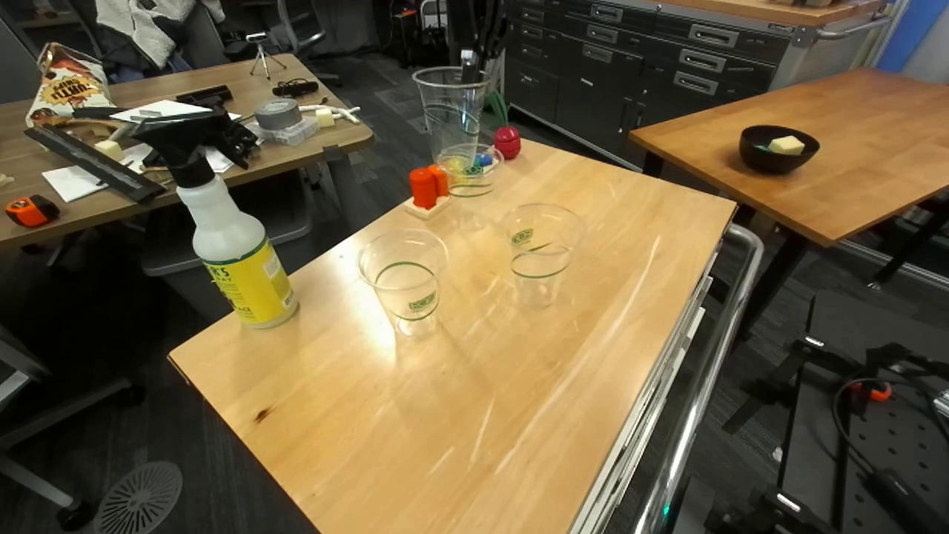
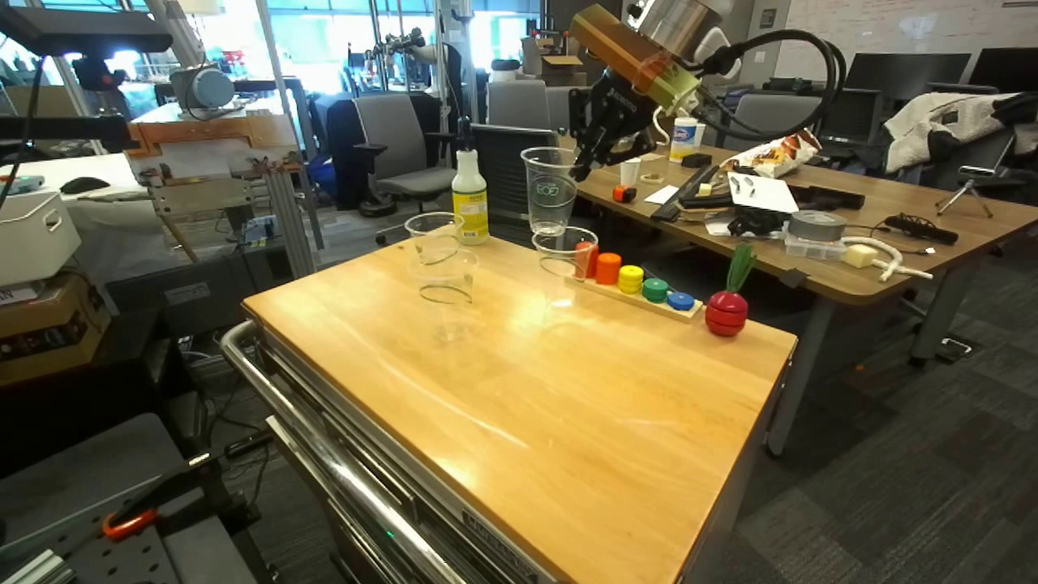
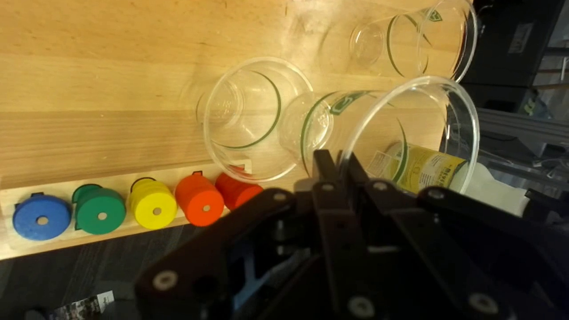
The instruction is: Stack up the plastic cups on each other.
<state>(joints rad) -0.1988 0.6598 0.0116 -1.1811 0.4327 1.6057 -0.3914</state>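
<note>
A clear plastic cup (image 2: 551,199) hangs from the claw (image 3: 339,162), close to upright, over the pale wooden worktop (image 2: 584,405). The claw is clenched on its rim, one fingertip to each side of the thin wall, as the wrist view shows. In both exterior views the lower end of this cup overlaps the mouth of a second cup (image 2: 564,272); whether its base is inside that mouth or over it, I cannot tell. The second cup stands upright near the red end of a wooden strip (image 3: 64,189). A third cup (image 1: 406,285) and a fourth cup (image 1: 543,259) also stand upright, apart from each other. Along the strip sit a red block (image 3: 235,191), an orange block (image 3: 200,202), a yellow block (image 3: 153,206), a green block (image 3: 100,211) and a blue block (image 3: 42,218); just past the blue end is a red, radish-shaped piece (image 2: 727,314) with a green top. A spray bottle (image 1: 241,259) with a yellow label stands by the worktop's edge, near the third cup. In an exterior view, a desk (image 1: 26,163) beyond that edge carries a snack bag (image 1: 70,81) and a roll of grey tape (image 1: 278,113), while a black bowl (image 1: 767,162) with a pale block (image 1: 786,144) in it rests on another wooden table (image 1: 875,141).
</note>
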